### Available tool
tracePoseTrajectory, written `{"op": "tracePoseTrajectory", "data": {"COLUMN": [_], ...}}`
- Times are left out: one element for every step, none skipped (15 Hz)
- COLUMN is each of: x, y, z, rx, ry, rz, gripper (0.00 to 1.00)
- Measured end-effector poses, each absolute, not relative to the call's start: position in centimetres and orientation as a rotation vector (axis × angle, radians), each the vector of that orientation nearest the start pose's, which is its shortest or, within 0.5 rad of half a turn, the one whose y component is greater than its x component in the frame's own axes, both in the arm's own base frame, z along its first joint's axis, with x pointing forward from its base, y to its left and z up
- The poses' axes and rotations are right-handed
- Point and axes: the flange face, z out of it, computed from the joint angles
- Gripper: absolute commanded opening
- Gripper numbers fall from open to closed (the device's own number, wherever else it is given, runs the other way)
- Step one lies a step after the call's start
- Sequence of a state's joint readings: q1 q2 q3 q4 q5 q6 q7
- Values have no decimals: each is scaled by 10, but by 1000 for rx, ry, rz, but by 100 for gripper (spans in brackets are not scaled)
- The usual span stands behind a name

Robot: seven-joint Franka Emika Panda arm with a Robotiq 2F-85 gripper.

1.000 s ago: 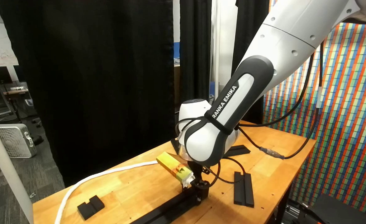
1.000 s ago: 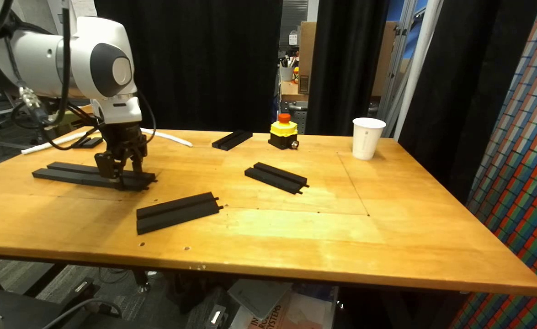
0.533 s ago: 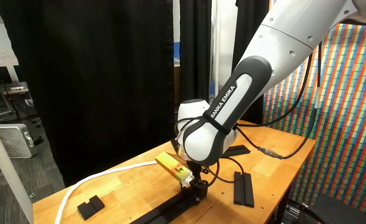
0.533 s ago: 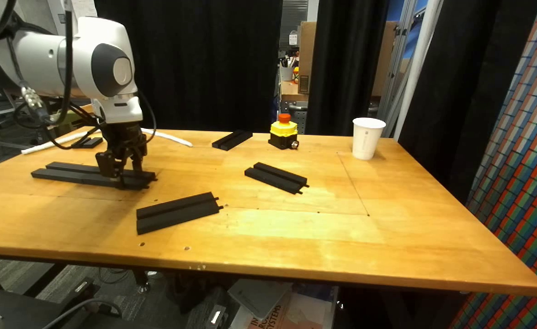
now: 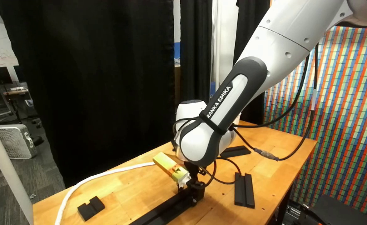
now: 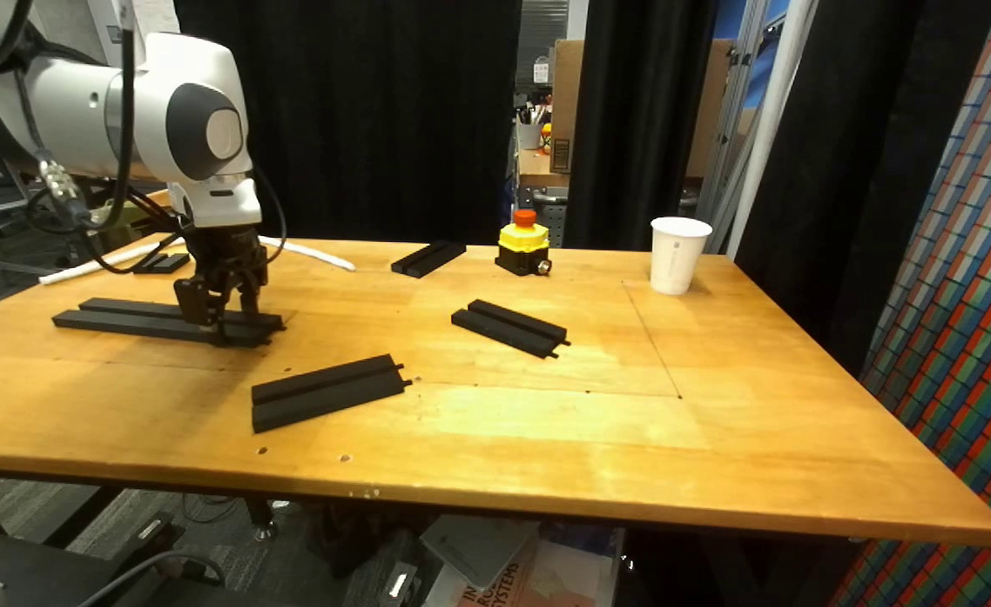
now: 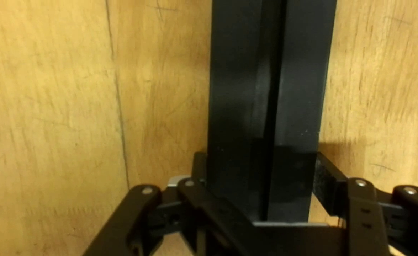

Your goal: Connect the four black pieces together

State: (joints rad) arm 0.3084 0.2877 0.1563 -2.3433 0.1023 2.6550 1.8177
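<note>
Black grooved rail snug between both jaws of the claw

Arm sloped downward, wrist hung about vertical, pincer pointed straight down, clamped tight from both sides; exact contact looked too dark to judge.

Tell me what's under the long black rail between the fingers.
Wooden table shows along both sides of the long black rail in the wrist view. What lies directly under it is covered by the rail itself; the fingers hide some wood beside it.
</note>
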Motion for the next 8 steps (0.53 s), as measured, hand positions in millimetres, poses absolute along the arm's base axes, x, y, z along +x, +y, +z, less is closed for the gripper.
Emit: {"op": "tracePoseTrajectory", "data": {"x": [465,465,466,466,467,468,471,474], "y": [232,233,234,234,234,234,233,231], "z": [215,214,214,214,215,217,220,225], "rx": [-2302,-2301,-2302,-2303,-2306,-2314,-2321,-2335], "ry": [2040,2039,2037,2036,2031,2021,2009,1997], "rz": [116,117,117,118,113,101,84,65], "gripper": [94,98,100,100,100,100,100,100]}}
